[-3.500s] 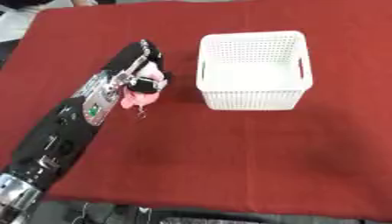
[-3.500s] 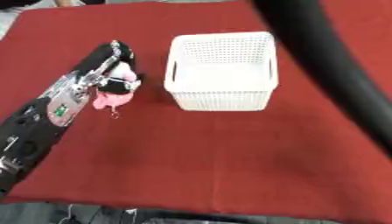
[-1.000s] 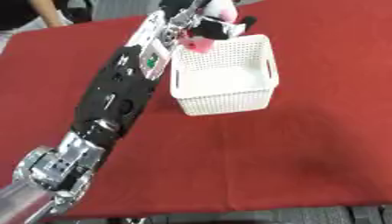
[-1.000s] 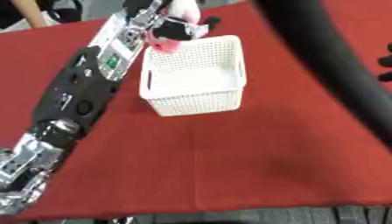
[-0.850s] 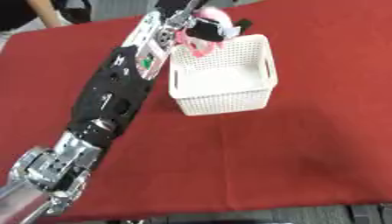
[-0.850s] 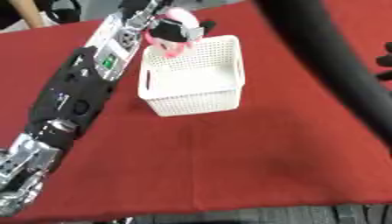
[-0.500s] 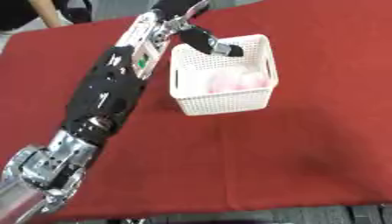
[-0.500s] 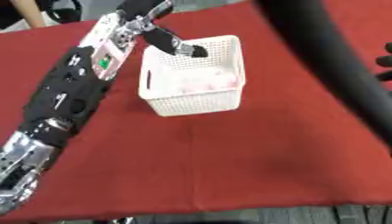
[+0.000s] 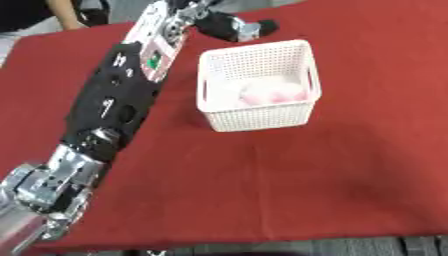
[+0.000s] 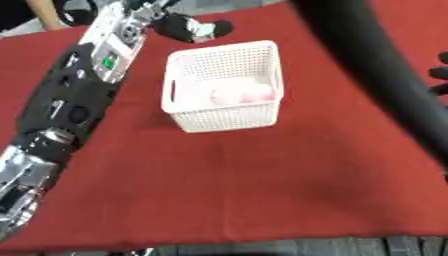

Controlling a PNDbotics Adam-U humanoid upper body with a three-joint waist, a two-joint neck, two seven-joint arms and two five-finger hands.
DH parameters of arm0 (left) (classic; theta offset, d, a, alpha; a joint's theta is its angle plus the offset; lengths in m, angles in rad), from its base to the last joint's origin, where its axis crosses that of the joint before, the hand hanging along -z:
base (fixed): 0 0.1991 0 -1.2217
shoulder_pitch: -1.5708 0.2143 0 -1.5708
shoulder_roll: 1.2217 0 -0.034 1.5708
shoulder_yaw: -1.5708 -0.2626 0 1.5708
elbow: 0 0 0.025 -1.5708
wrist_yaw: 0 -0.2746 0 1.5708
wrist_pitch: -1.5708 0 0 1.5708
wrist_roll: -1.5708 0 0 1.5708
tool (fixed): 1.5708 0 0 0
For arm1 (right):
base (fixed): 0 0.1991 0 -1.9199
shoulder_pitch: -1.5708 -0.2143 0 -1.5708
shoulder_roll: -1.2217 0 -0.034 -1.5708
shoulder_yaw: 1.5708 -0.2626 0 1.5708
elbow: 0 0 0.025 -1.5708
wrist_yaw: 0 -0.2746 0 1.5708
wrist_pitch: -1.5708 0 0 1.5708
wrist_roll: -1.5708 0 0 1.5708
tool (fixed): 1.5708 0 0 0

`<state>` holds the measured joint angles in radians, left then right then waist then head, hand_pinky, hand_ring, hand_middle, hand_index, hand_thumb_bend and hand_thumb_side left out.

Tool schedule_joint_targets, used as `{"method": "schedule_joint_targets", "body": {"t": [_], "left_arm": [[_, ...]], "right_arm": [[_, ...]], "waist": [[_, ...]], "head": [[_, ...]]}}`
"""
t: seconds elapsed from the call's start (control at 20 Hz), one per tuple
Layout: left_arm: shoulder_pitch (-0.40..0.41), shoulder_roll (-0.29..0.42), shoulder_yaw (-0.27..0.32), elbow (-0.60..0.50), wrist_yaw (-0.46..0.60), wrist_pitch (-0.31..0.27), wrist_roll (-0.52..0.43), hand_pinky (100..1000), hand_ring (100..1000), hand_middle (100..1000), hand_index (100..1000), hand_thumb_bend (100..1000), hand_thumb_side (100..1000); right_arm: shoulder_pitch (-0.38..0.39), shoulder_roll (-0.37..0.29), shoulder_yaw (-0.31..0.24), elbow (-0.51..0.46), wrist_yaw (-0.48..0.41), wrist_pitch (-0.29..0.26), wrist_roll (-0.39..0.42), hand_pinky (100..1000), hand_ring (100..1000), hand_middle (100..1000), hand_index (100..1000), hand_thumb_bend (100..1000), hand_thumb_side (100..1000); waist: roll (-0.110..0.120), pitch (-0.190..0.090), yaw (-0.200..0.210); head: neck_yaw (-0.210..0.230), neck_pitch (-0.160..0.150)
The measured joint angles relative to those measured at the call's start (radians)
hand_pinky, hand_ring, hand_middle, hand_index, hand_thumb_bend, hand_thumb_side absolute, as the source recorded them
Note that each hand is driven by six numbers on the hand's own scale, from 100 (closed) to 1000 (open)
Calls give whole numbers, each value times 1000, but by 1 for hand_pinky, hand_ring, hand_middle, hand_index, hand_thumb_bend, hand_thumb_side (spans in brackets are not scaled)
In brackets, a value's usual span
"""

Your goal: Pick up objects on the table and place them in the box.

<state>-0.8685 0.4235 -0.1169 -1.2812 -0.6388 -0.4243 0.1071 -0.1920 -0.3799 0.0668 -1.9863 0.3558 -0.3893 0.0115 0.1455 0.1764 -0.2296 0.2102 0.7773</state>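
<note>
A white perforated basket point(image 9: 259, 117) stands on the red tablecloth. A pink soft thing point(image 9: 272, 93) lies inside it, against the right half of the floor. My left arm stretches from the lower left up along the basket's left side. My left hand point(image 9: 229, 27) hovers open just beyond the basket's far left corner, fingers straight and holding nothing. A dark thing close before the camera crosses the right eye view as a thick band. Dark parts of the right hand point(image 10: 438, 74) show at that view's right edge.
The red cloth point(image 9: 289, 180) covers the table in front of and beside the basket. The table's front edge point(image 9: 262, 242) runs along the bottom of the view.
My left hand carried the pink thing from the cloth over the basket, opened and dropped it in. The hand has since drawn back toward the far left corner.
</note>
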Motion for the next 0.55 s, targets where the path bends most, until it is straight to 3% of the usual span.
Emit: {"method": "schedule_joint_targets", "body": {"t": [0.15, 0.3, 0.35, 0.4, 0.55], "left_arm": [[76, 74, -42, -112, 259, 4, 24, 458, 754, 774, 884, 100, 1000], [210, 179, -56, -270, 466, 20, 4, 556, 815, 808, 891, 145, 1000], [257, 209, -48, -322, 503, 25, -4, 546, 806, 802, 890, 133, 1000], [300, 232, -34, -370, 525, 30, -9, 598, 867, 823, 889, 182, 1000], [416, 243, 29, -485, 527, 42, 12, 609, 891, 830, 884, 223, 1000]], "right_arm": [[13, 0, -3, 0, 6, 3, -3, 636, 769, 808, 806, 149, 752], [29, 2, -9, 0, 14, 10, -12, 642, 785, 810, 807, 153, 745], [34, 4, -12, 0, 17, 10, -17, 641, 784, 809, 807, 153, 746], [37, 8, -13, 0, 21, 11, -22, 646, 790, 811, 808, 154, 742], [48, 12, -19, 0, 30, 15, -42, 653, 805, 812, 808, 158, 739]], "waist": [[0, 4, 13], [0, 10, 29], [-1, 12, 36], [-2, 13, 42], [-12, 21, 60]], "head": [[0, 0], [-6, 0], [-8, 0], [-8, 0], [-8, 0]]}}
